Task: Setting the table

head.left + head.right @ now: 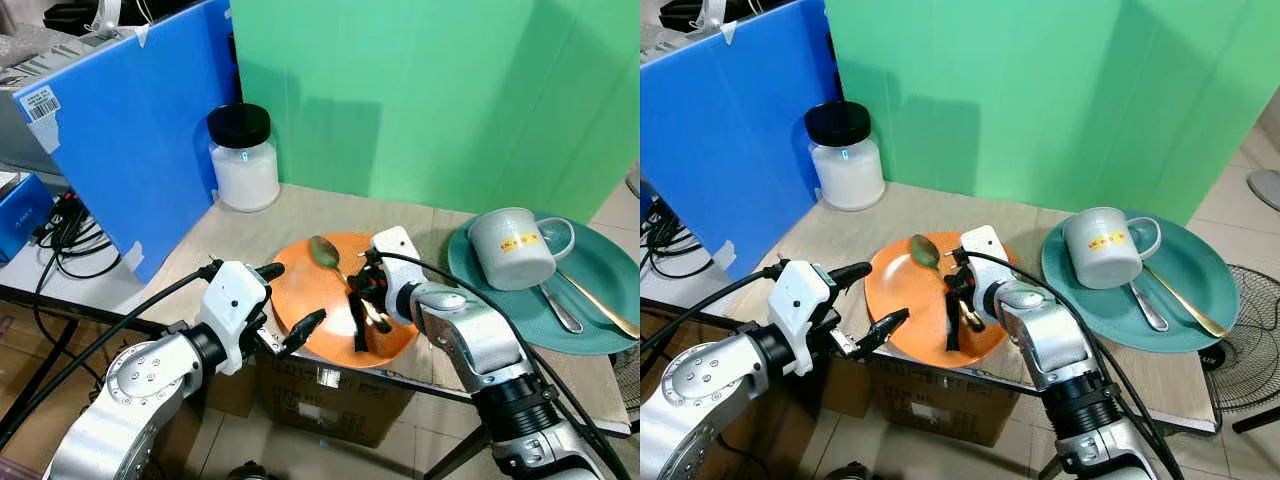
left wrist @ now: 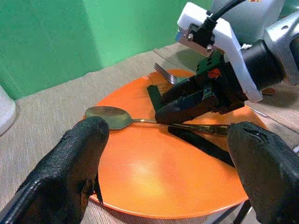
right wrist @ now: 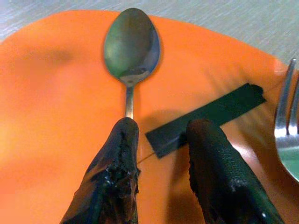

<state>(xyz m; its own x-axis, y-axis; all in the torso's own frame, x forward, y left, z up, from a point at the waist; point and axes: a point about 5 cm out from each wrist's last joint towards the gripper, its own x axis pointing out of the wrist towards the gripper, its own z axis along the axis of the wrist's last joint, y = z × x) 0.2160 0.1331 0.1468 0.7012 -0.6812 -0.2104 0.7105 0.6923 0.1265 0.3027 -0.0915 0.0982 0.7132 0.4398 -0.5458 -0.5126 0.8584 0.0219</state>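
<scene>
— Left end effector [image 1: 287, 297], nearest us, fingers wide, at the orange plate [image 1: 310, 310] rim?
— Yes. Spoon [image 3: 131, 51] lies on that plate — handle pointing toward the right end effector [image 3: 161, 140], narrowly parted over it, so nearer.

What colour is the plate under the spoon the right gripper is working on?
Orange. The plate under the spoon shows best in the right wrist view, below the right gripper.
</scene>
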